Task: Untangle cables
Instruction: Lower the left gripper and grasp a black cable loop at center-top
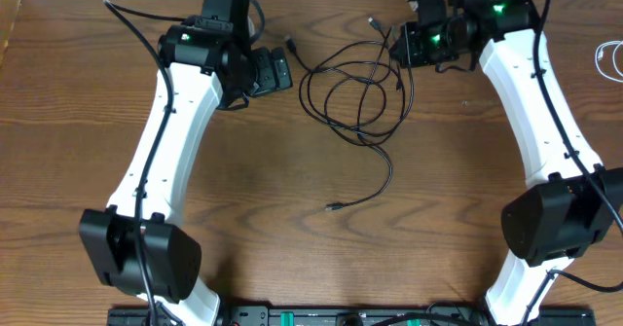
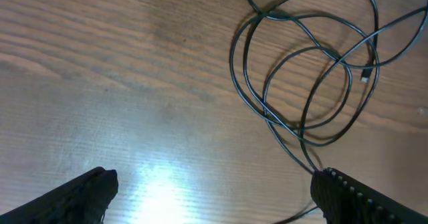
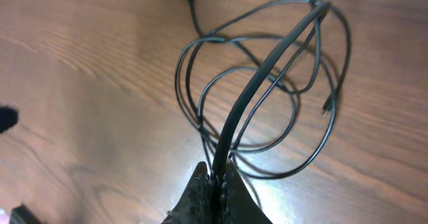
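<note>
Here, thin black cables (image 3: pixel 269 60) loop tangled; right end effector (image 3: pixel 219 175) pinches one, left end effector (image 2: pixel 214 182) apparently gapes empty.

On left arm (image 1: pixel 170 131) and right arm (image 1: pixel 533 90), smooth white link shells are sitting between bulky black joint housings (image 1: pixel 139 253). Thin black wires (image 1: pixel 557 112) are running along the white links. Green LEDs (image 1: pixel 499 11) are glowing on the right wrist block, and a fainter one is showing on the left. Both jaws are reading matte black and rubbery, with ribbed edges showing in the left wrist view.
</note>
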Controlling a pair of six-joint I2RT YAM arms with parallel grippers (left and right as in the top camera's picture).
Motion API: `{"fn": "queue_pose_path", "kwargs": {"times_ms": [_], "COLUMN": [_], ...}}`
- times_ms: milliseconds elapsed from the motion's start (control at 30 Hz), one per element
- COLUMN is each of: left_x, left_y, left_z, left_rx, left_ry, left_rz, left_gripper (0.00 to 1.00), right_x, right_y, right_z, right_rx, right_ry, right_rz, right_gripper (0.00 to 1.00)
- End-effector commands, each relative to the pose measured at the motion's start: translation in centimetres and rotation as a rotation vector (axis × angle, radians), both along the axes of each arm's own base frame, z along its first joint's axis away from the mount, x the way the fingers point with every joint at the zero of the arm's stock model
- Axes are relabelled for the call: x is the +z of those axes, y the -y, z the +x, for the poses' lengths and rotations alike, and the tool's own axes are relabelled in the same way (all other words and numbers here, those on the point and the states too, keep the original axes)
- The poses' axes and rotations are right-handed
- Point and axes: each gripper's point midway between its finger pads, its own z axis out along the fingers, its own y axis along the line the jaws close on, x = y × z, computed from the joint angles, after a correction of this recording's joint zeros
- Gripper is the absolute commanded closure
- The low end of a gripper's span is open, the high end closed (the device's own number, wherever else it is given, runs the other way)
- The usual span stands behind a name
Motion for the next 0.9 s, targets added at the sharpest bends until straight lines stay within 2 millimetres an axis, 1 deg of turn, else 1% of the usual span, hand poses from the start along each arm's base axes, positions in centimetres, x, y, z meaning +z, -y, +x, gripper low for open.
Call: {"fn": "queue_pose_path", "kwargs": {"times_ms": [0,67,133,200,300,333,400,433,467,500,533,567,633,667,767,833,867], "left_x": [-1.5,-1.7,-2.4,-3.1,-4.7,-5.5,-6.8,-7.4,-8.1,-9.4,-10.4,-11.2,-12.6,-12.9,-14.5,-14.9,-15.1], "left_y": [0.9,1.7,2.9,3.5,4.2,4.5,5.4,6.0,6.7,7.3,7.7,7.9,8.6,8.7,9.9,9.6,8.9], "left_z": [0.5,0.4,0.3,0.4,0.9,1.2,1.6,1.8,1.9,2.1,2.3,2.4,2.8,2.8,3.2,3.5,3.8], "left_rx": [-0.027,-0.051,-0.088,-0.119,-0.134,-0.137,-0.153,-0.170,-0.194,-0.207,-0.214,-0.218,-0.229,-0.231,-0.221,-0.174,-0.113], "left_ry": [-0.019,-0.018,-0.027,-0.032,-0.053,-0.062,-0.078,-0.084,-0.089,-0.104,-0.115,-0.121,-0.126,-0.127,-0.131,-0.129,-0.125], "left_rz": [-0.001,0.002,0.008,0.017,0.021,0.023,-0.006,-0.028,-0.047,-0.049,-0.046,-0.045,-0.043,-0.043,-0.047,-0.021,0.013], "left_gripper": [0.02,0.02,0.02,0.02,0.02,0.02,0.02,0.02,0.02,0.02,0.01,0.01,0.03,0.05,0.14,0.19,0.24], "right_x": [0.2,-0.3,-1.2,-1.5,-1.8,-1.8,-1.7,-1.7,-1.7,-1.6,-1.6,-1.6,-1.7,-1.7,-1.7,-1.6,-1.6], "right_y": [-0.8,-1.1,-0.6,0.0,0.8,1.1,1.7,2.2,2.7,4.1,4.9,5.5,6.4,6.7,7.3,7.4,7.3], "right_z": [-1.0,-1.5,-2.1,-2.1,-2.0,-1.9,-1.4,-1.1,-0.9,-0.3,0.0,0.2,0.6,0.8,1.3,1.6,1.7], "right_rx": [0.019,0.039,0.026,0.012,-0.008,-0.016,-0.032,-0.045,-0.057,-0.095,-0.114,-0.126,-0.148,-0.154,-0.170,-0.172,-0.172], "right_ry": [-0.026,-0.043,-0.069,-0.071,-0.073,-0.072,-0.062,-0.058,-0.057,-0.058,-0.057,-0.057,-0.053,-0.051,-0.043,-0.030,-0.023], "right_rz": [0.010,-0.003,-0.073,-0.110,-0.149,-0.151,-0.148,-0.146,-0.144,-0.140,-0.139,-0.138,-0.136,-0.135,-0.133,-0.131,-0.130], "right_gripper": [0.99,0.99,0.99,0.98,0.96,0.87,0.59,0.43,0.37,0.35,0.35,0.35,0.35,0.36,0.35,0.35,0.36]}}
